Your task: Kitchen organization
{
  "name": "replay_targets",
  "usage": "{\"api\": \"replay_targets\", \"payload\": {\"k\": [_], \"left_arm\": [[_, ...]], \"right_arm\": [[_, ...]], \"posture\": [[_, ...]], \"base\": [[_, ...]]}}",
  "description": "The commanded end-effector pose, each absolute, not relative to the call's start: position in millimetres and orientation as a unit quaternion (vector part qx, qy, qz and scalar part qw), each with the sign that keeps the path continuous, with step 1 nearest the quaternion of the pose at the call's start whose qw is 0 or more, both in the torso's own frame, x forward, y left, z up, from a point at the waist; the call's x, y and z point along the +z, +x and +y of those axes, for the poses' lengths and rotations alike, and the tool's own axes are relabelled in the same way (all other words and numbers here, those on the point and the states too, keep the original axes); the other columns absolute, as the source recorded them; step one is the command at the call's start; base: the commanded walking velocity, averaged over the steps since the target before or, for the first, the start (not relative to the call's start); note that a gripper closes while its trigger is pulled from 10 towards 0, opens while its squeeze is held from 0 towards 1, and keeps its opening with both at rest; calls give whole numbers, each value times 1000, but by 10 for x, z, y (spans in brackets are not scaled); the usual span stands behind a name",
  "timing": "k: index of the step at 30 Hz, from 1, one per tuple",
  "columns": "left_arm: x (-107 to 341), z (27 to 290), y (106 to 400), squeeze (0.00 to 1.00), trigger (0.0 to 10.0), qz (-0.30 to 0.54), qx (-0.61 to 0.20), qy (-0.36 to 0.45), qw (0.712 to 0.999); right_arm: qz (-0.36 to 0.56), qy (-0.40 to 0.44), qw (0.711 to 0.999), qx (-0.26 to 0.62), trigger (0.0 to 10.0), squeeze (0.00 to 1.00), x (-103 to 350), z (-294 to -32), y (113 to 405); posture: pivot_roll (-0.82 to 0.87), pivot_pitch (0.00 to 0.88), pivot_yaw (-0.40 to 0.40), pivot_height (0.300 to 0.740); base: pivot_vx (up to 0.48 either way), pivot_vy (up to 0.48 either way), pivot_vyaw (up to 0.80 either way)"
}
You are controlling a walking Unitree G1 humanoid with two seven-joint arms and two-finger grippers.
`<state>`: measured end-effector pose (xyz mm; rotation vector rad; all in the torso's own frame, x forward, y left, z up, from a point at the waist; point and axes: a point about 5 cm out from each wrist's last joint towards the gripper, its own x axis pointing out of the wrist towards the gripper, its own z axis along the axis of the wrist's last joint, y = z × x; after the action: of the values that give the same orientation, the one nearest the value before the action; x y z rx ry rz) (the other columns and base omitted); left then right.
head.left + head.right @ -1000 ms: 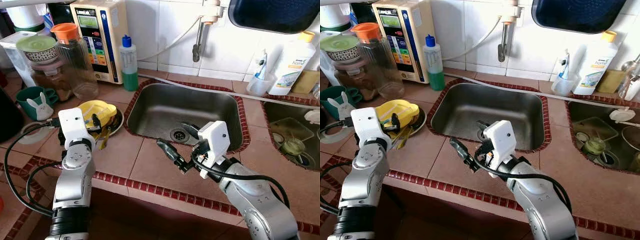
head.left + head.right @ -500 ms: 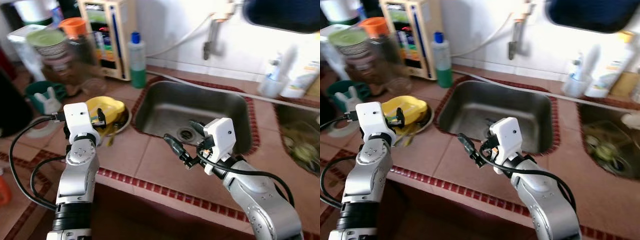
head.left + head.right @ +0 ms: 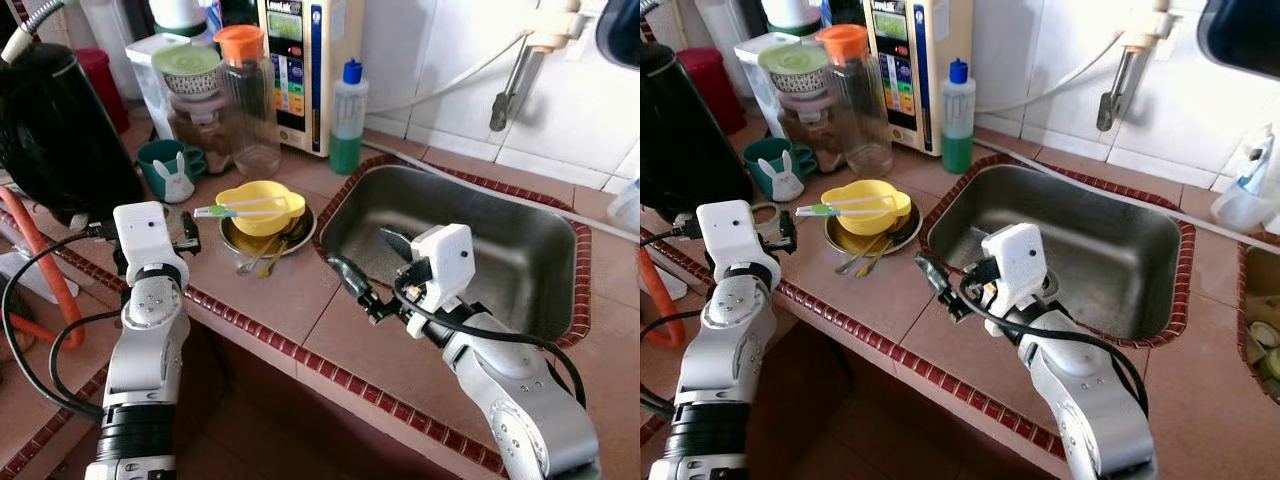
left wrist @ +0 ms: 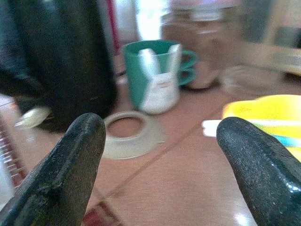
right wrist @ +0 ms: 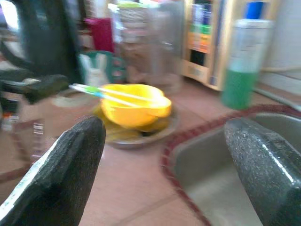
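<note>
Left gripper (image 4: 160, 141) released, fingers spread, left of frame near green mug (image 3: 163, 168) | right gripper (image 3: 368, 272) released, centre frame at sink (image 3: 455, 205) edge | yellow bowl (image 3: 260, 205) on plate (image 3: 296, 227), centre-left, utensil (image 3: 240, 210) across rim

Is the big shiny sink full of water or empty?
Empty. The sink has bare, dry-looking metal all the way down, with no water pooled in it.

Yellow bowl (image 3: 260, 204) sits upright on metal plate (image 3: 296, 229).
</note>
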<state>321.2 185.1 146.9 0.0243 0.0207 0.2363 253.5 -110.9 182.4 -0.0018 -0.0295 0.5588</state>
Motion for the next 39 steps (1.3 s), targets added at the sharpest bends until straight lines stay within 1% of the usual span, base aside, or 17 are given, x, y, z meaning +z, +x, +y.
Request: {"api": "replay_targets", "payload": {"k": [1, 10, 12, 15, 16, 20, 24, 27, 29, 35, 39], "left_arm": [[1513, 1775, 3237, 0, 10000, -9, 90, 29, 995], [1561, 1684, 3254, 0, 10000, -23, 69, 18, 997], [1569, 1685, 3271, 0, 10000, -25, 69, 16, 997], [1595, 1733, 3330, 0, 10000, -28, 78, 15, 996], [1633, 1809, 3404, 0, 10000, -32, 93, 16, 995], [1659, 1932, 3532, 0, 10000, -21, 120, 3, 993], [1666, 1987, 3594, 0, 10000, -10, 148, -31, 988], [1660, 2024, 3625, 0, 10000, -7, 167, -37, 985], [1649, 2067, 3626, 0, 10000, -3, 194, -42, 980], [1594, 2067, 3638, 0, 10000, 13, 197, -67, 978], [1555, 2068, 3685, 0, 10000, 30, 198, -110, 974]], "right_arm": [[-24, 0, 965, 263, 10000, 0, 1867, -1144, 2569], [-24, -1, 965, 261, 10000, 0, 1869, -1139, 2566], [-25, 1, 966, 257, 10000, 0, 1871, -1132, 2570], [-29, 1, 968, 250, 10000, 0, 1881, -1135, 2575], [-33, 2, 968, 247, 10000, 0, 1892, -1152, 2576], [-38, 3, 968, 248, 10000, 0, 1906, -1160, 2572], [-40, 2, 968, 248, 10000, 0, 1911, -1158, 2567], [-41, 1, 968, 247, 10000, 0, 1909, -1157, 2562], [-41, 1, 968, 248, 10000, 0, 1908, -1158, 2554], [-41, 0, 967, 250, 10000, 0, 1908, -1154, 2546], [-43, -2, 966, 253, 10000, 0, 1913, -1148, 2544]], "posture": [[87, 0, 18, 740], [83, 0, 19, 740], [83, 0, 20, 740], [78, 0, 20, 740], [76, 0, 18, 740], [72, 0, 18, 740], [71, 0, 18, 740], [68, 0, 19, 740], [66, 0, 21, 740], [65, 0, 19, 740], [65, 0, 19, 740]], "base": [[0, 0, 0], [0, 0, 0], [0, 0, -738], [0, 0, -733], [0, 0, 0], [0, 0, 0], [0, 0, 0], [0, 0, 0], [0, 0, 0], [0, 0, 0], [0, 0, 0]]}}
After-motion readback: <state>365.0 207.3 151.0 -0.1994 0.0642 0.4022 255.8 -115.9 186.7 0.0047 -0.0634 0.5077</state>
